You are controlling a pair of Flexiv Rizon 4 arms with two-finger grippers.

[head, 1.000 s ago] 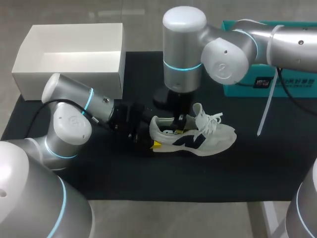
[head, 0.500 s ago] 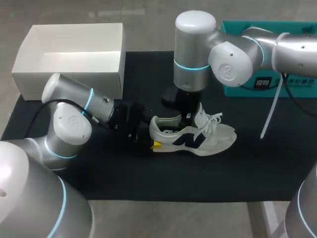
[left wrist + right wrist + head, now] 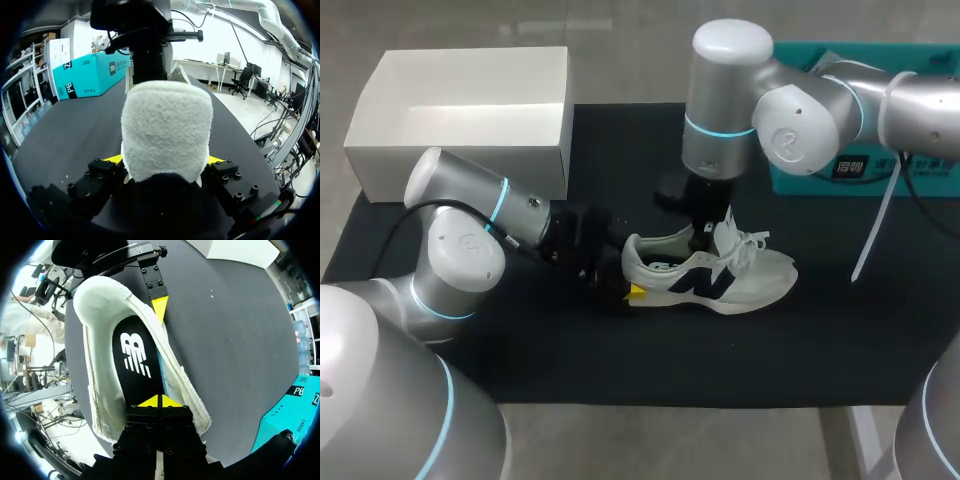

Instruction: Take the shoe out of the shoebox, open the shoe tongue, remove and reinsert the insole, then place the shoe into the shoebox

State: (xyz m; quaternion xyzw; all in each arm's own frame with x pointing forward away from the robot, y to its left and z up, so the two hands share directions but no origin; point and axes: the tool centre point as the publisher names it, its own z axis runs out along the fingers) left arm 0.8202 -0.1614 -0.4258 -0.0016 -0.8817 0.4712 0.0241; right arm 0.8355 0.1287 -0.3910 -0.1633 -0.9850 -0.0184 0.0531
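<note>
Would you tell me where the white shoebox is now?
In the head view the white shoebox sits far left, behind my left arm, well apart from the shoe.

Right gripper [image 3: 160,401]: two yellow tips pressed together with no gap, resting on the near end of the insole.
Insole [image 3: 134,354]: black with a white logo, lying inside the shoe.
Shoe [image 3: 97,302]: white, its collar open, heel farthest from the gripper.
Left gripper's finger [image 3: 159,305]: yellow-tipped, against the heel's outer side.
Table mat [image 3: 235,335]: black, under the shoe.
Teal box [image 3: 295,407]: beside the gripper, at the mat's edge.
</note>
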